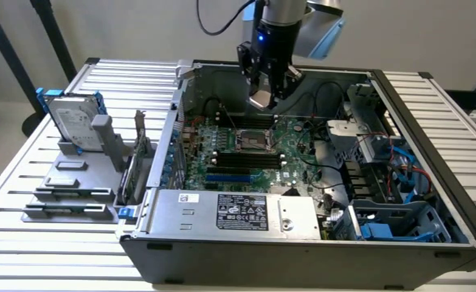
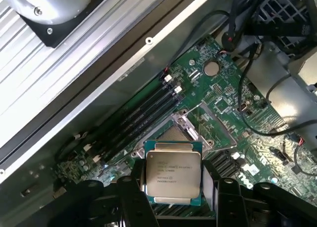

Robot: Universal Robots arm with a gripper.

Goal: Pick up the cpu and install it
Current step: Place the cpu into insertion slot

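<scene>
Cpu (image 2: 173,172): gripped by its edges in the pincer (image 2: 173,190), held above the motherboard's open socket (image 2: 195,130). Pickup done; installation in hand. Square alignment over the socket is judged necessary.

The chip (image 2: 173,173) has a dull silver metal top (tiny print on it). The table (image 1: 59,255) is ribbed, pale metal.

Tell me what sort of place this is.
Likely a robotics lab bench for PC assembly: open grey metal computer case, green motherboard inside, slatted aluminium table, robot hand holding a silver square cpu.
</scene>
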